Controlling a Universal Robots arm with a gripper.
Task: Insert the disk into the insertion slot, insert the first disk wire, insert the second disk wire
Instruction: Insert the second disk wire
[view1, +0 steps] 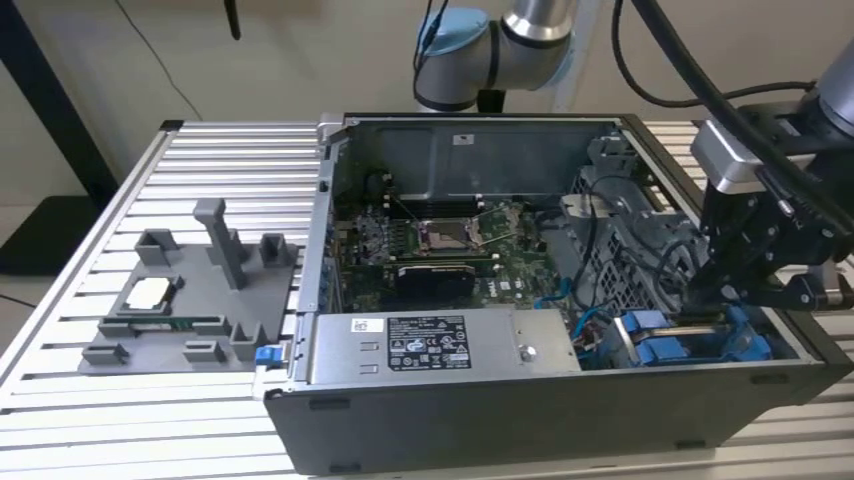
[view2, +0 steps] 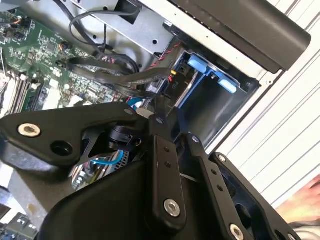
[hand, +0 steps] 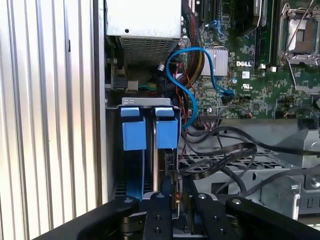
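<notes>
On the exterior view's left, a moulded grey plastic fixture tray (view1: 187, 300) lies on the ribbed aluminium worktop (view1: 200, 160), well apart from the work. Beside it stands the open dark grey metal computer case (view1: 534, 425). At the exterior view's right the black claw (view1: 714, 300) is lowered into the case's corner, over the narrow grey metal insertion slot (hand: 145, 102). The silver-grey disk in its bright blue plastic carrier frame (hand: 166, 134) appears already seated there, next to a second blue carrier (hand: 134, 134). The claw is slightly open, but I cannot tell whether it holds anything. It sits among loose black flat cables (hand: 225, 150) and near a looping blue data cable (hand: 190, 75). The likely trouble is snagging: a cable could catch on the claw and drag. A connector meeting the disk's port at a tilt could jam or bend, and a push could nudge the carrier. As for writing, the white label (view1: 427, 345) on the silver power supply box carries print too fine to read, and the green circuit board (hand: 250, 75) bears white markings.
</notes>
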